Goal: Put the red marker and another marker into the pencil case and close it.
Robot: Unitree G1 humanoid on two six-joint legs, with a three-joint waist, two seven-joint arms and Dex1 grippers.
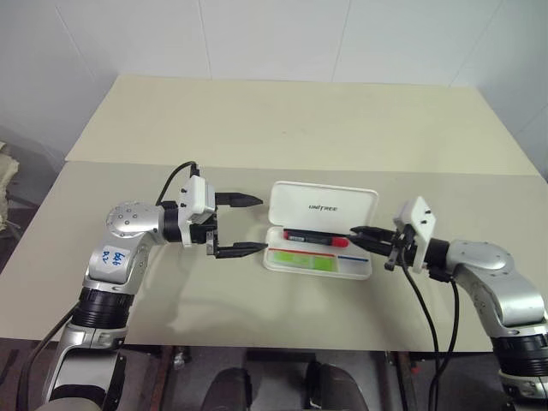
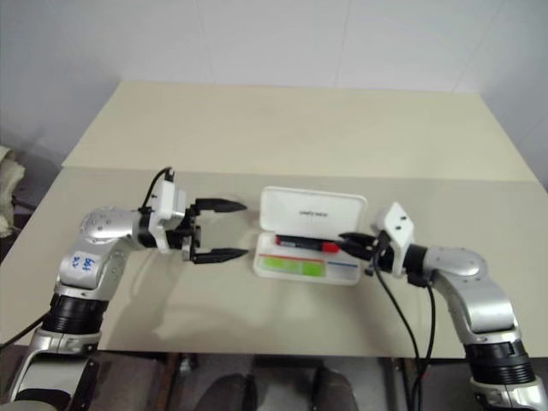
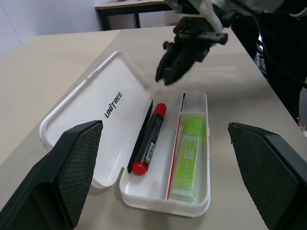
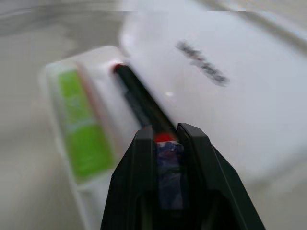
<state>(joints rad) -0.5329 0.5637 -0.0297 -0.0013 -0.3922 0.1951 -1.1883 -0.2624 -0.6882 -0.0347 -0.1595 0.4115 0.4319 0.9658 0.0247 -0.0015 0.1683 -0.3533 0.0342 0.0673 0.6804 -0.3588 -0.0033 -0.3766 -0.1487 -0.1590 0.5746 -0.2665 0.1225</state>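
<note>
Indoors, beige table (image 1: 282, 128) against white wall (image 1: 274, 34), open pencil case (image 1: 318, 231), left jaws spread, right jaws nearly closed.

The 2 head views look forward and down over the table (image 1: 282, 128). Each wrist view looks close along its own fingers at the open pencil case (image 3: 120, 100), the part all 4 views share.

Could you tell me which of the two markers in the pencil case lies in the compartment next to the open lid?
The red marker, black-bodied with red ends, lies beside the lid hinge. The light-green marker sits in the outer compartment, across the divider of the pencil case.
</note>
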